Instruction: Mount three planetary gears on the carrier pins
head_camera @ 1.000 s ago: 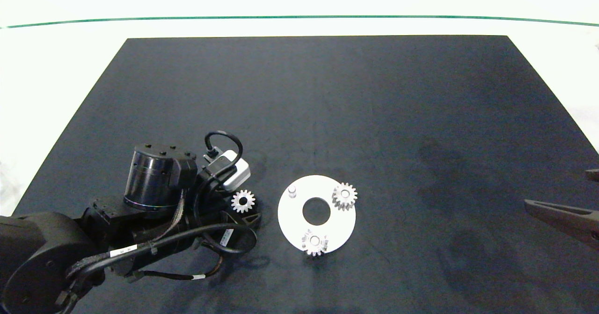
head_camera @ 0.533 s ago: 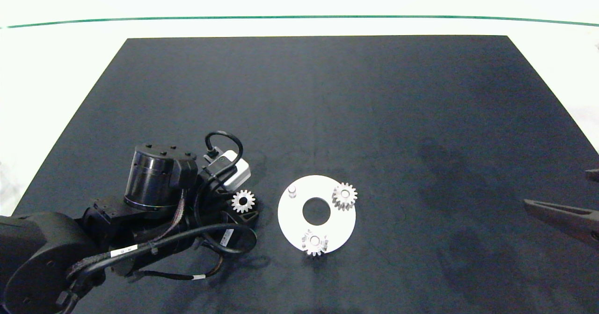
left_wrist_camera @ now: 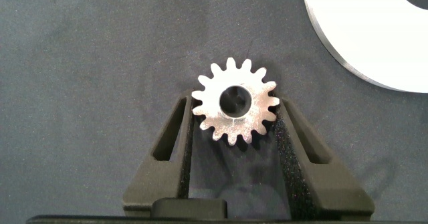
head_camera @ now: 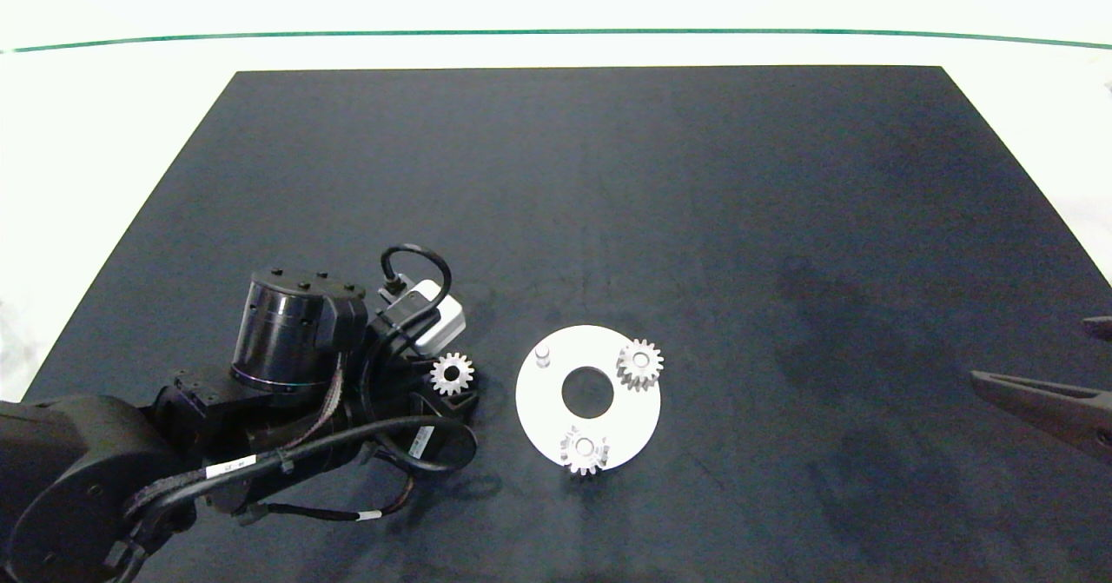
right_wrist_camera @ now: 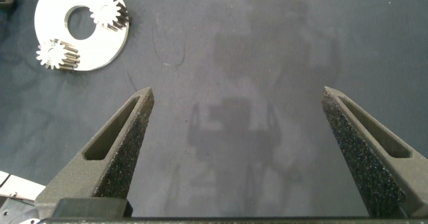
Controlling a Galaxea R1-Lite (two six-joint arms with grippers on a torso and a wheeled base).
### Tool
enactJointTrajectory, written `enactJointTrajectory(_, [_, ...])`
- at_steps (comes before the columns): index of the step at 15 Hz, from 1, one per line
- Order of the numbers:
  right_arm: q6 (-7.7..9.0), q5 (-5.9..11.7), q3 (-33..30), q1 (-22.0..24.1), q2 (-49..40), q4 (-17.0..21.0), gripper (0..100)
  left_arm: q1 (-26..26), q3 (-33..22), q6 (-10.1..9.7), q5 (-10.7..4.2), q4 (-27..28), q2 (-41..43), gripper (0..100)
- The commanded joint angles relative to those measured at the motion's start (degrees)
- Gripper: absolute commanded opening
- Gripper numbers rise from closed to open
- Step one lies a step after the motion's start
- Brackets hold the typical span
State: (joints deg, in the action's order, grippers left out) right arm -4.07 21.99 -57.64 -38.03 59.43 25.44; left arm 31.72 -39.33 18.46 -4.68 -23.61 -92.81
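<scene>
Dark matting carries our white disc (head_camera: pixel 543 405), two planetary gears (head_camera: pixel 639 363) seated. In the past second our left gripper (left_wrist_camera: pixel 235 117) has closed on the third gear (left_wrist_camera: pixel 235 108) beside the disc, one carrier pin (head_camera: pixel 543 355) bare; our right gripper (right_wrist_camera: pixel 237 117) idles spread, well apart.

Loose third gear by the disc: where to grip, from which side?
Pinch the loose gear across its toothed rim, coming from above. It lies flat on the mat, bore up, so only the rim offers opposing faces. The left gripper already brackets it there.

Right gripper (right_wrist_camera: pixel 237 110) fingers spread wide above dark mat (right_wrist_camera: pixel 267 50), white disc (right_wrist_camera: pixel 100 47) carrying two gears (right_wrist_camera: pixel 109 13)
</scene>
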Motion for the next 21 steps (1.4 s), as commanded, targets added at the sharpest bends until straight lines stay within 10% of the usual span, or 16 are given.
enactJointTrajectory(1, [-0.06, 0.07, 0.68, -0.02, 0.07, 0.13, 100, 0.1, 0.04, 0.09, -0.06, -0.12, -0.09, 28])
enactJointTrajectory(21, [-0.06, 0.07, 1.91, 0.15, -1.33, 0.13, 100, 9.94, -3.39, 0.79, -1.65, 3.75, 4.92, 22])
